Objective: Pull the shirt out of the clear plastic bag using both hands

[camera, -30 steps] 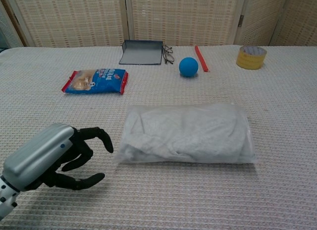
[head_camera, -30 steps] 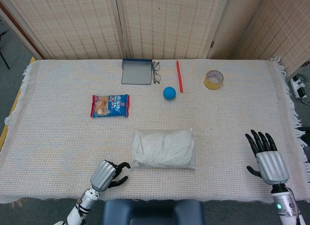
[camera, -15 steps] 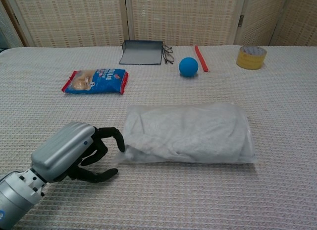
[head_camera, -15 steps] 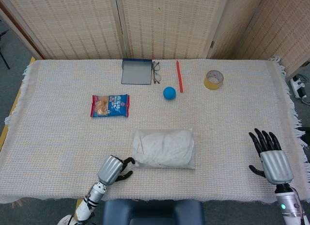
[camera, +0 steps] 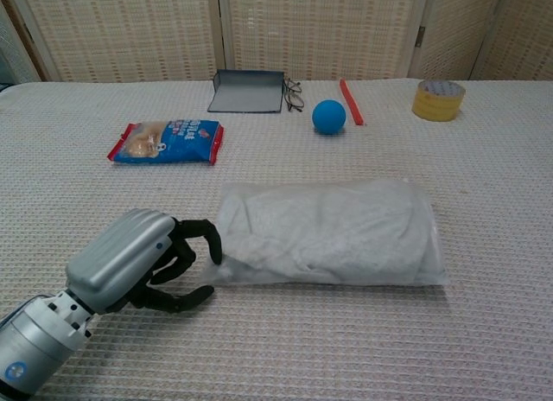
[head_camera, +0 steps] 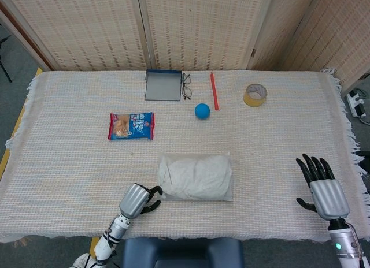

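1. The clear plastic bag lies flat on the woven tablecloth, near the front edge of the table and close to its centre line. Its long side runs left to right.
2. The shirt, a pale grey folded bundle, is entirely inside the bag and fills most of it.
3. The left hand rests on the tablecloth at the bag's left end. Its fingers are curled and slightly parted. One black fingertip touches the bag's left edge. The thumb lies low along the cloth, just beside the bag's lower left corner. Whether any plastic is pinched between thumb and finger cannot be determined from either view.
4. The right hand appears only in the head view, well apart from the bag, near the right front corner of the table. Its fingers are extended and spread, and it holds nothing.
5. Other items on the tablecloth, all behind the bag:
   - a blue and red snack packet to the left;
   - a blue ball near centre;
   - a dark grey tray with eyeglasses just beside it;
   - a red stick;
   - a roll of tape to the right.
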